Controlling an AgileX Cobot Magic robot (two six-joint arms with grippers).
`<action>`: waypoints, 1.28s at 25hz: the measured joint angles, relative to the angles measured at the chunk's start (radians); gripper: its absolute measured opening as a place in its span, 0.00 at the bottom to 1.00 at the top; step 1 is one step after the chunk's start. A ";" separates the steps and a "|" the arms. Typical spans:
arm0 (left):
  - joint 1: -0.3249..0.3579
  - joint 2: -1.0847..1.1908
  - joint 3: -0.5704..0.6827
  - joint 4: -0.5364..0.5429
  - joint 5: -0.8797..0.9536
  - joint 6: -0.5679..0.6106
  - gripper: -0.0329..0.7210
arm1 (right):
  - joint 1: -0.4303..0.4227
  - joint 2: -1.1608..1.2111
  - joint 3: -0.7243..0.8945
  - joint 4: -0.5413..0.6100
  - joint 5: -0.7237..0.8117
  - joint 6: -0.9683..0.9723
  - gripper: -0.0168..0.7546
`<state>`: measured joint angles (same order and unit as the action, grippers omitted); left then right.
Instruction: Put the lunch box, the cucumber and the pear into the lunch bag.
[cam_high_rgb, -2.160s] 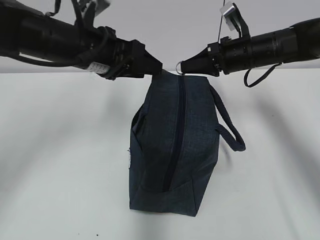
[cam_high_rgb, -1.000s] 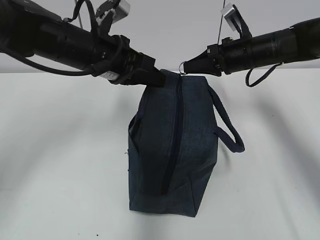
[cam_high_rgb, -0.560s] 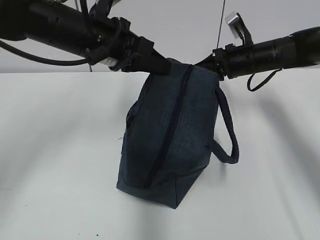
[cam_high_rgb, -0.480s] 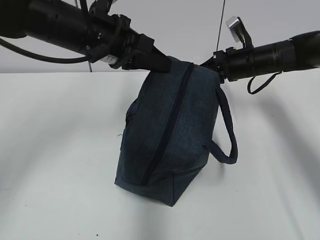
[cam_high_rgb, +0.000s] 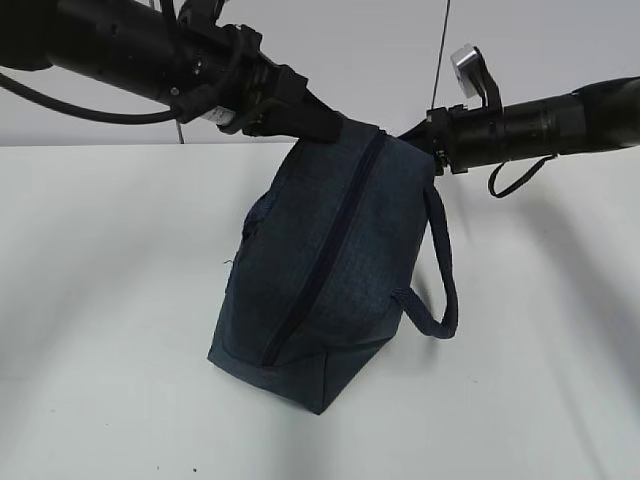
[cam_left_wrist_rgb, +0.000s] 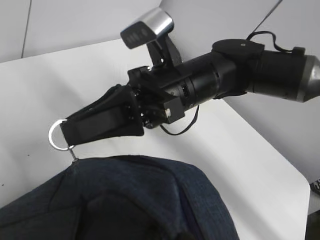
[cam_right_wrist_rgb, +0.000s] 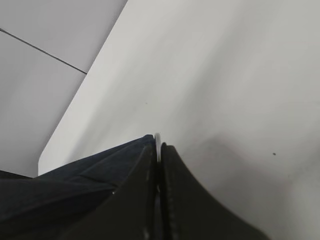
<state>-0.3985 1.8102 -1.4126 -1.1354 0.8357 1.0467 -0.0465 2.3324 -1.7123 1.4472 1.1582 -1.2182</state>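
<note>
The dark navy lunch bag (cam_high_rgb: 320, 270) stands tilted on the white table, its bottom swung to the left and its zipper line closed along the side. My left gripper (cam_high_rgb: 335, 128) is shut on the bag's top left corner; in the left wrist view its fingers are hidden behind the bag fabric (cam_left_wrist_rgb: 125, 200). My right gripper (cam_high_rgb: 412, 132) is shut on the metal ring pull (cam_left_wrist_rgb: 50, 136) at the bag's top right; the ring's edge shows between its jaws (cam_right_wrist_rgb: 158, 142). The lunch box, cucumber and pear are out of view.
The bag's strap handle (cam_high_rgb: 440, 290) hangs loose on its right side. The white table (cam_high_rgb: 110, 300) lies below with a pale wall behind. The table's rounded corner (cam_left_wrist_rgb: 300, 180) shows in the left wrist view. A cable loop (cam_high_rgb: 515, 170) hangs under the right arm.
The bag has tipped further, its bottom swinging left along the table. The left arm has risen and pushed right; the right gripper has drawn back a little to the right with the ring.
</note>
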 joint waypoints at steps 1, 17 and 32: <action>0.000 0.007 -0.003 -0.006 -0.001 0.000 0.07 | -0.002 0.001 -0.012 -0.004 0.000 0.000 0.04; 0.022 0.092 -0.011 -0.045 -0.224 0.000 0.22 | -0.007 -0.012 -0.242 -0.428 -0.027 0.150 0.45; 0.110 -0.025 -0.045 0.036 -0.210 -0.028 0.41 | -0.004 -0.205 -0.349 -0.927 0.036 0.640 0.47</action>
<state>-0.2883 1.7849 -1.4573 -1.0991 0.6261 1.0192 -0.0502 2.1276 -2.0609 0.5198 1.1937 -0.5779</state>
